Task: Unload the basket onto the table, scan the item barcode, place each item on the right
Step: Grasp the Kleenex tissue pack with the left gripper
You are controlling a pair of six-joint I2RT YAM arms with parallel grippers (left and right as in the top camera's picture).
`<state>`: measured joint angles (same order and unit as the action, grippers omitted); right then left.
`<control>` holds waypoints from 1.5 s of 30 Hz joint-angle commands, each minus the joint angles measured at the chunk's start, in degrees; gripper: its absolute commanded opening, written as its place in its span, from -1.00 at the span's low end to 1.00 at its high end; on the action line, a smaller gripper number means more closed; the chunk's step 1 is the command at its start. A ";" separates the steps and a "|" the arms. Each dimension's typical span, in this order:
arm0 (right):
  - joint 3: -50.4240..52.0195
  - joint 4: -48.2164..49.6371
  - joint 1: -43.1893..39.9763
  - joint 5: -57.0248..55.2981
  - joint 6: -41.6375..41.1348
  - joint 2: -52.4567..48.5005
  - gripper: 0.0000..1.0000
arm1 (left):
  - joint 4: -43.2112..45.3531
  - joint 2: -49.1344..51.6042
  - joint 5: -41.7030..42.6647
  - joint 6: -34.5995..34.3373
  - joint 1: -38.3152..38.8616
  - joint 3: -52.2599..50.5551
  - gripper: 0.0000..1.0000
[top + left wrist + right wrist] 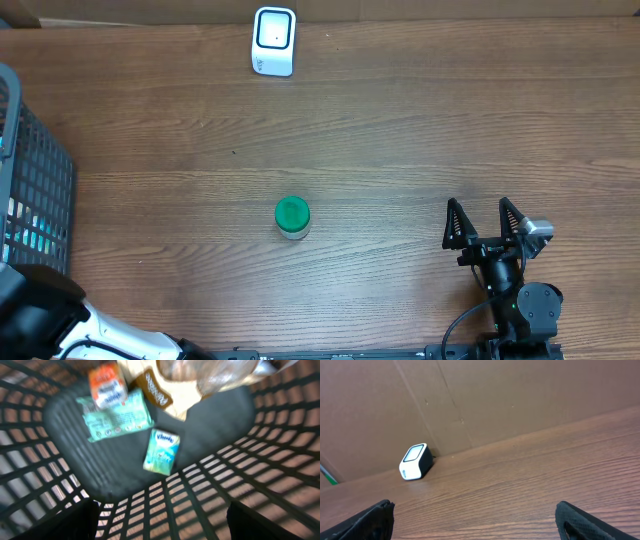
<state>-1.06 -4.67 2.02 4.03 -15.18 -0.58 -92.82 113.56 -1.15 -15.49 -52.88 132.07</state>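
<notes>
While the left hand [162, 516] hangs wide and empty, the basket [280, 460] holds a tissue pack [161, 451] (others blurred).

Right arm [505, 280]: black all over, chunky links, a round joint housing low down.
Right gripper [478, 202]: two black fingers, triangular, tapering to points; from the wrist view their surface looks rough and matt.
Grey block [538, 228]: small pale piece beside one finger.
Light [517, 293]: tiny green dot on the black body.
Cable [452, 332]: thin, black, curved.
Left arm [40, 312]: black shell joined to a smooth white segment.
Left gripper [160, 505]: black fingers, blurred, no detail readable.
</notes>
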 commanded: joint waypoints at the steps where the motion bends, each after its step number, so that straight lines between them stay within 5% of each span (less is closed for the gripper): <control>1: 0.59 0.26 0.33 -0.52 0.17 0.42 1.00 | 2.27 1.92 1.31 3.23 -0.02 -5.20 0.66; 7: 0.59 0.26 0.33 -0.52 0.17 0.42 0.99 | 11.06 1.92 12.44 8.26 -0.02 -15.63 0.68; 25: 0.59 0.26 0.33 -0.52 0.17 0.42 1.00 | 30.71 1.95 12.09 8.22 0.02 -37.33 0.61; 36: 0.59 0.26 0.33 -0.52 0.17 0.42 1.00 | 38.03 1.97 4.11 3.41 0.02 -47.41 0.60; 38: 0.59 0.26 0.33 -0.52 0.17 0.42 1.00 | 38.23 1.97 4.11 3.04 0.02 -47.47 0.43; 43: 0.59 0.26 0.33 -0.52 0.17 0.42 1.00 | 37.57 1.95 4.11 2.99 0.02 -47.32 -0.33; 45: 0.59 0.26 0.33 -0.52 0.17 0.42 1.00 | 36.72 1.92 4.07 2.97 0.02 -46.77 -0.42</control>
<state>-1.06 -4.69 2.02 4.03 -15.18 -0.58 -55.02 115.42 3.40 -11.99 -52.97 85.19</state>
